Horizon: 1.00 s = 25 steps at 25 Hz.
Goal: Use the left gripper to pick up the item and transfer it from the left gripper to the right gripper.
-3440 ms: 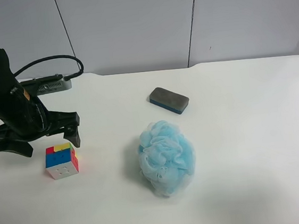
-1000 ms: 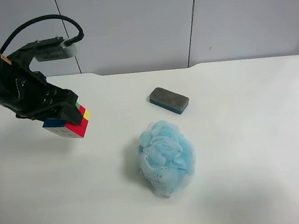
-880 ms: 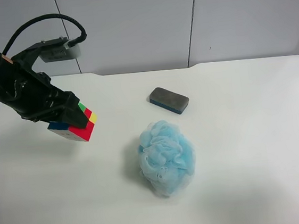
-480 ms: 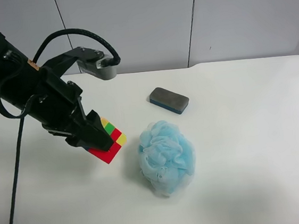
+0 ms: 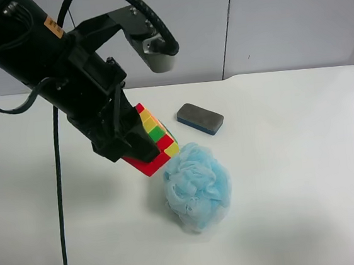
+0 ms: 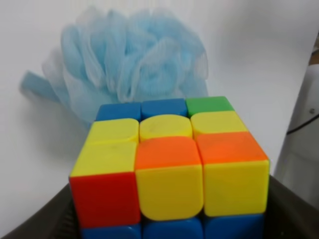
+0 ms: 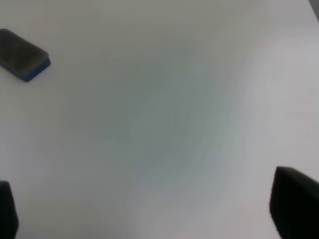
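White bench [image 5: 306, 157]: its far edge meets a grey panelled wall [image 5: 279, 20] behind the mesh puff [image 5: 197, 185]. Bare surface lies open on the puff's side away from the arm, and also in front of it.

Left arm [image 5: 43, 64]: black, with a looping cable [image 5: 61, 201]. It reaches down from the upper corner of the exterior high view towards the puff.

Mesh puff: pale blue, resting on the bench. In the left wrist view [image 6: 129, 64] it fills the background directly beyond the cube.

Left claw [image 5: 138, 152]: clamped on the puzzle cube [image 5: 156, 144], which sits tilted between the jaws. The cube is lifted clear of the bench and hangs just beside the puff on the arm's side. Yellow, orange, red, blue and green squares face the wrist camera [image 6: 169, 164].

Eraser block [image 5: 200, 118]: grey over blue, flat on the bench. It lies behind the puff, well apart from it, and is also seen in the right wrist view [image 7: 23, 61].

Right claw [image 7: 149, 209]: only two dark fingertips show. They are spread wide over bare bench, with nothing between them.

Count: one cube, one puff, one eraser, two claws.
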{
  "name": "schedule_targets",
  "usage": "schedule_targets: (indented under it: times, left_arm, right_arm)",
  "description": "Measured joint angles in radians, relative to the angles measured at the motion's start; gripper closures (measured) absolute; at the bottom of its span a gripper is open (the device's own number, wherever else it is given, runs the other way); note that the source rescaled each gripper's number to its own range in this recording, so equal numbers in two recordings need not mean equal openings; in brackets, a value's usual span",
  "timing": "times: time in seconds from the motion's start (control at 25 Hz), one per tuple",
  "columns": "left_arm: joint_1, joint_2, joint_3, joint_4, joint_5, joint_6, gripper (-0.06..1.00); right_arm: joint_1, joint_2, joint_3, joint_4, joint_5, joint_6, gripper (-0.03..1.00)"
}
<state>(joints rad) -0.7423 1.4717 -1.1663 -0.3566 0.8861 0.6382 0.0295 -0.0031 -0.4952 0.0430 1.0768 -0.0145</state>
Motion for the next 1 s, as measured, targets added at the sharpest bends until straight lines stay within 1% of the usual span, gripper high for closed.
schedule_targets:
  times: [0.24, 0.56, 0.76, 1.0]
  left_arm:
    - [-0.002, 0.000, -0.003, 0.007, -0.001, 0.096, 0.94]
    - [-0.002, 0.000, -0.003, 0.009, -0.004, 0.138, 0.94]
    - [-0.002, 0.000, -0.003, 0.010, -0.028, 0.190, 0.94]
    - [-0.002, 0.000, -0.003, 0.011, -0.065, 0.267, 0.94]
  right_arm:
    - [0.000, 0.000, 0.000, 0.000, 0.000, 0.000, -0.03]
    - [0.000, 0.000, 0.000, 0.000, 0.000, 0.000, -0.03]
    - [0.000, 0.000, 0.000, 0.003, 0.000, 0.000, -0.03]
    - [0.000, 0.020, -0.013, 0.062, 0.004, 0.001, -0.03]
